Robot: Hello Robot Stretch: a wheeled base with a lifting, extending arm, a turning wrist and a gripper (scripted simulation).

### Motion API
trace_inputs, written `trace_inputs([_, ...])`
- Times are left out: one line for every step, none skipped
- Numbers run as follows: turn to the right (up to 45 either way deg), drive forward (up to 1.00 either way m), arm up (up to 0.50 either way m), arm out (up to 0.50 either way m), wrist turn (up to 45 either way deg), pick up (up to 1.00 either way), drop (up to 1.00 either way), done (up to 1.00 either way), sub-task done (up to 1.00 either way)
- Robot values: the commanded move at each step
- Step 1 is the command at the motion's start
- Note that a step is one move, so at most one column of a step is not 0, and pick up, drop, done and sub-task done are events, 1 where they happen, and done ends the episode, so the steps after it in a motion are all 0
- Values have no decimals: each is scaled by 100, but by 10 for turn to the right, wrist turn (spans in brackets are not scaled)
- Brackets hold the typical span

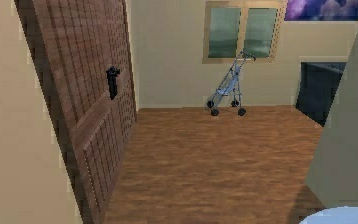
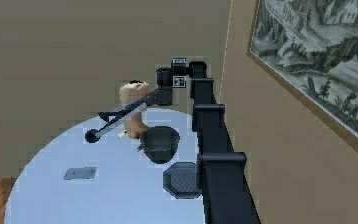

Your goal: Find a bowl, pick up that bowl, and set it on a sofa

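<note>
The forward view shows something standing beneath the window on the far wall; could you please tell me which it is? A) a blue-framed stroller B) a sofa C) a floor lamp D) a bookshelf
A: a stroller with a thin blue frame and small wheels stands on the wood floor just below the window.
</note>
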Motion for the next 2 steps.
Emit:
trace_inputs([0, 0, 0, 0, 450, 0, 0, 0, 0])
trace_inputs([0, 0, 0, 0, 180, 0, 0, 0, 0])
